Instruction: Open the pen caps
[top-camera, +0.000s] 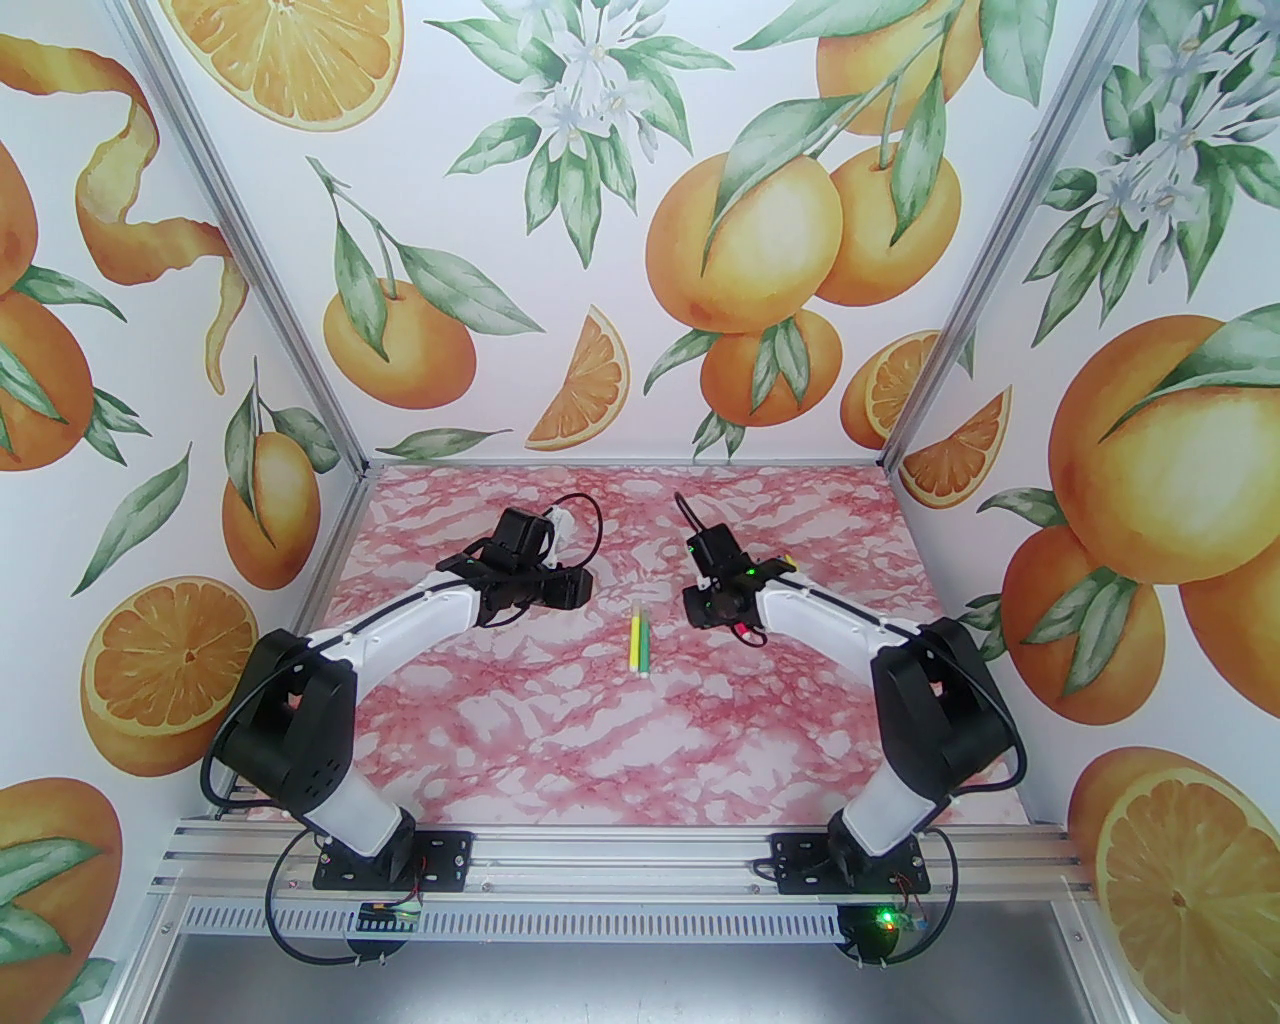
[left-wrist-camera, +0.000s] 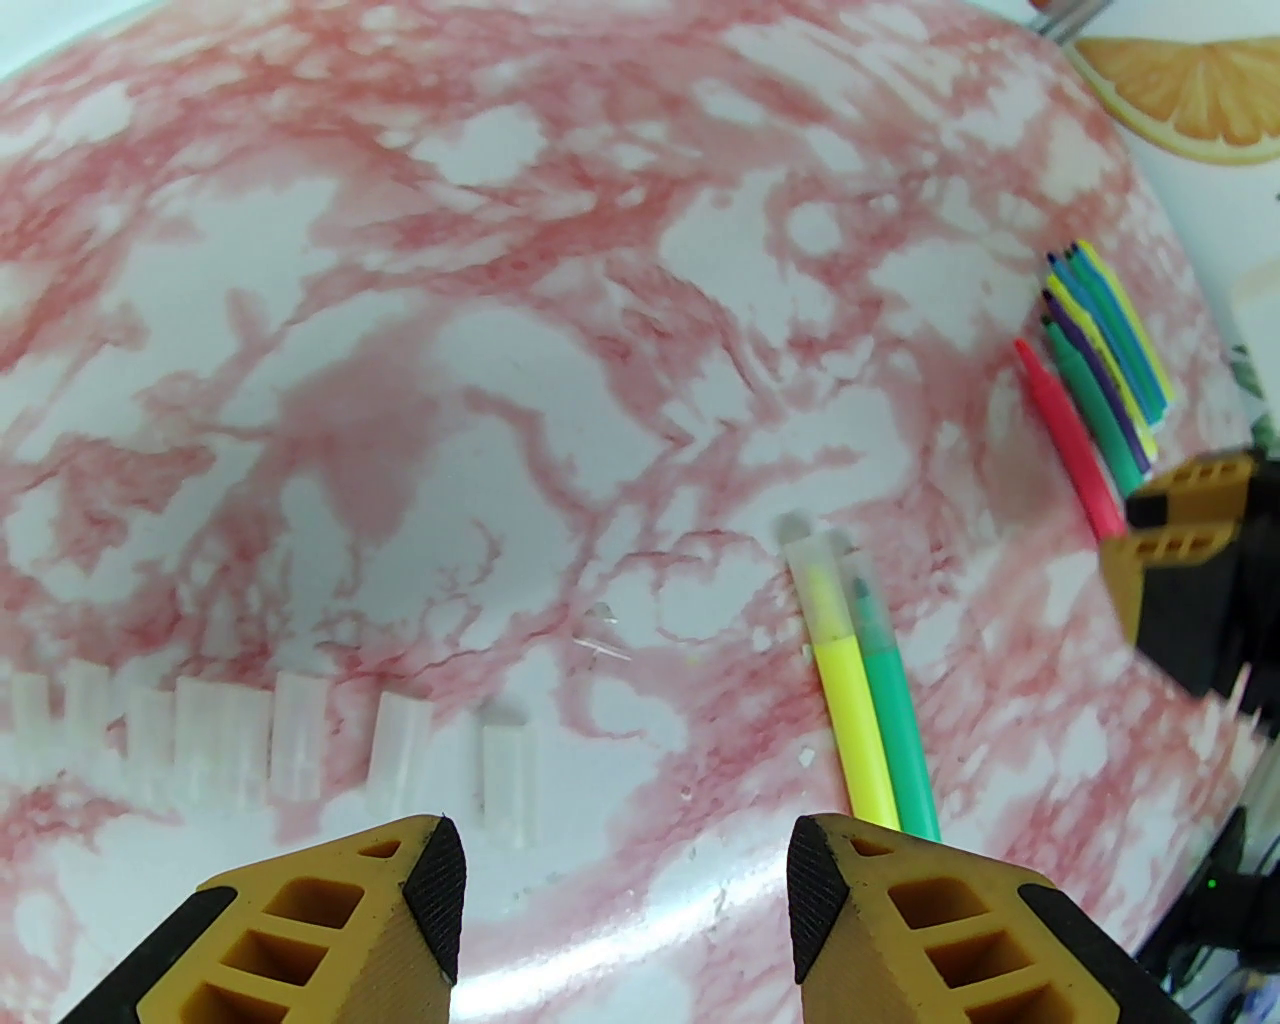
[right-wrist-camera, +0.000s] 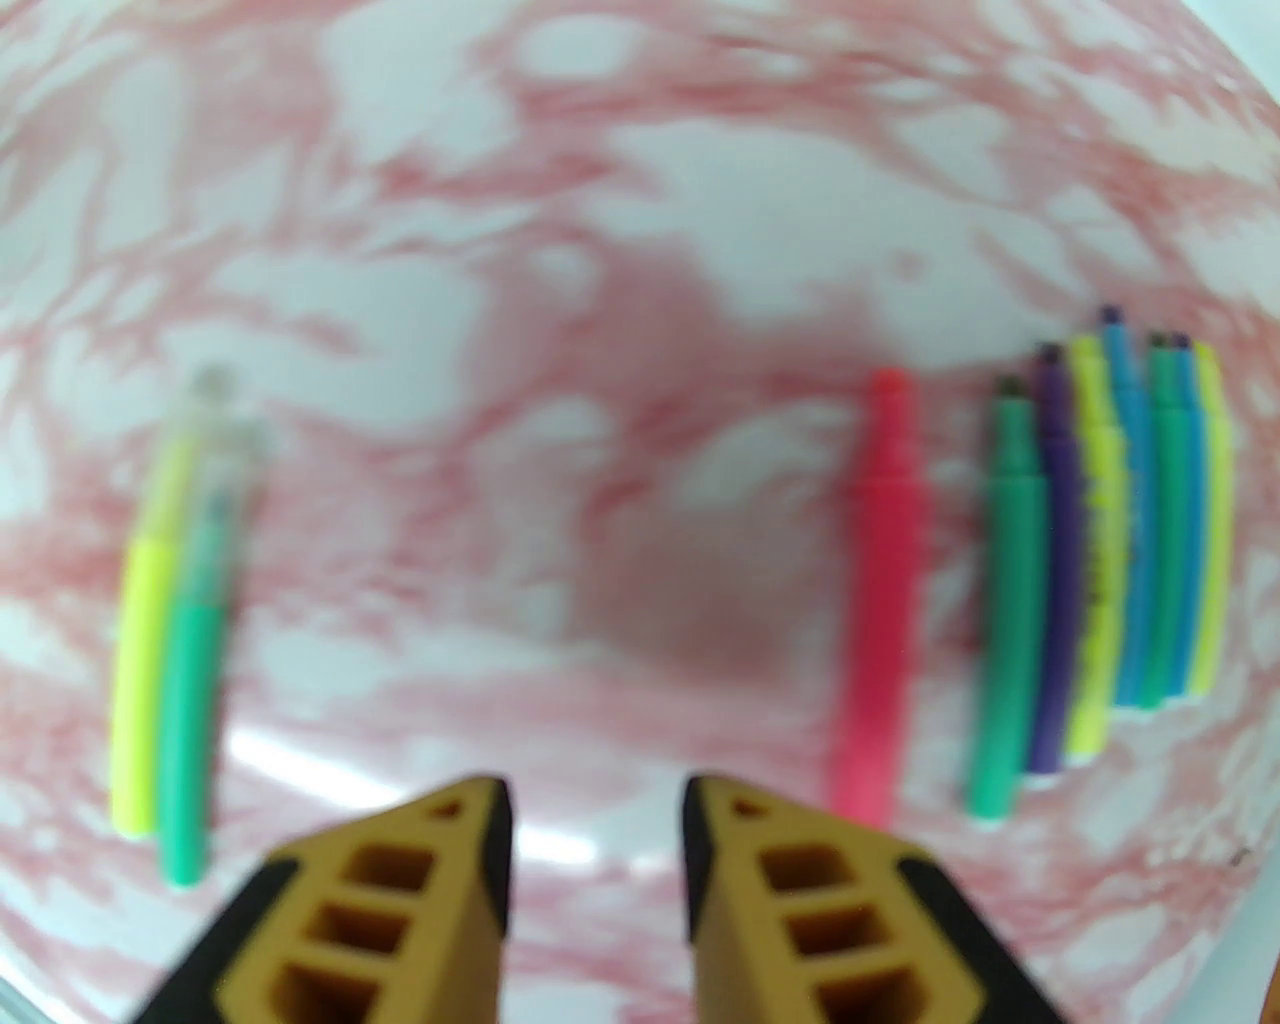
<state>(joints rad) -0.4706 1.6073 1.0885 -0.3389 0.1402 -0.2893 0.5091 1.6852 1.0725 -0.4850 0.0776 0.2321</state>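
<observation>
Two pens lie side by side and touching at the middle of the table (top-camera: 640, 740), a yellow pen (left-wrist-camera: 855, 720) and a green pen (left-wrist-camera: 900, 730), each with its cap (left-wrist-camera: 822, 590) on and pointing at the far edge. They look set apart as the work left to do. Bare-tipped pens (right-wrist-camera: 1095, 560) sit in a tight row toward the right edge, with a pink pen (right-wrist-camera: 880, 600) just beside them. Loose caps (left-wrist-camera: 300, 735) stand in a line toward the left edge. Sorting them this way probably keeps finished pieces out of the arms' reach paths.

The left gripper (left-wrist-camera: 620, 880) hangs between the loose caps and the two capped pens, jaws spread and empty. The right gripper (right-wrist-camera: 597, 850) hovers between the capped pair and the pink pen, jaws parted by a narrow gap and gripping nothing.

The right wrist view is blurred, so tips and cap edges smear. The loose caps are pale against the marbling and their line runs off the frame, so I cannot count them. From above, the arms cover both sorted rows. Small white flecks near the pair are too small to identify
</observation>
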